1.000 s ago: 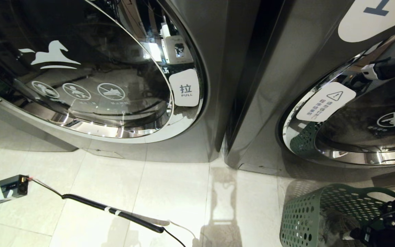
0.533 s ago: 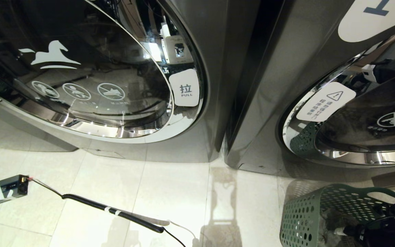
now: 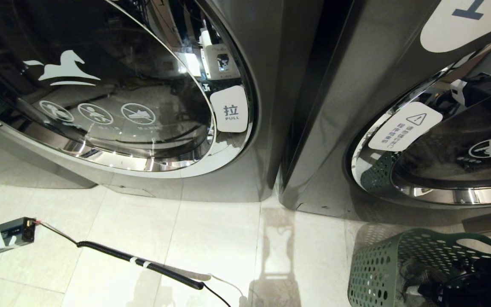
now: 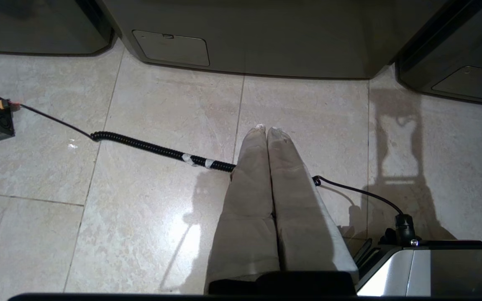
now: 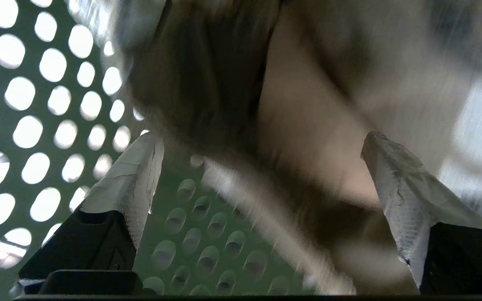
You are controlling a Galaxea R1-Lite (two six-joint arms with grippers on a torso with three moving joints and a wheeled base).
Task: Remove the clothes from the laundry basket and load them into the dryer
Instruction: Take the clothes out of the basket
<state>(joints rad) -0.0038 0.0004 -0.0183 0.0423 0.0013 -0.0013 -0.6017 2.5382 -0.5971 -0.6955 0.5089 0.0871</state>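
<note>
The clothes (image 5: 291, 104), blurred and hard to make out, lie in the green laundry basket (image 3: 382, 264) on the floor at lower right, before the right-hand dryer (image 3: 399, 128). The right gripper (image 5: 262, 146) is down inside the basket, fingers (image 5: 132, 179) spread wide around the fabric, gripping nothing. The left gripper (image 4: 266, 130) hangs with fingers pressed together above the tiles, over a coiled cable (image 4: 149, 147).

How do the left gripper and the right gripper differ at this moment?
The left gripper has its fingers pressed together, while the right gripper has its fingers spread wide apart. The left gripper hangs over the bare tiled floor, whereas the right gripper is down inside the green laundry basket, with clothes in front of it. The left gripper is near no clothes; the right one faces them but grips nothing yet. Both have pale wrapped fingers.
</note>
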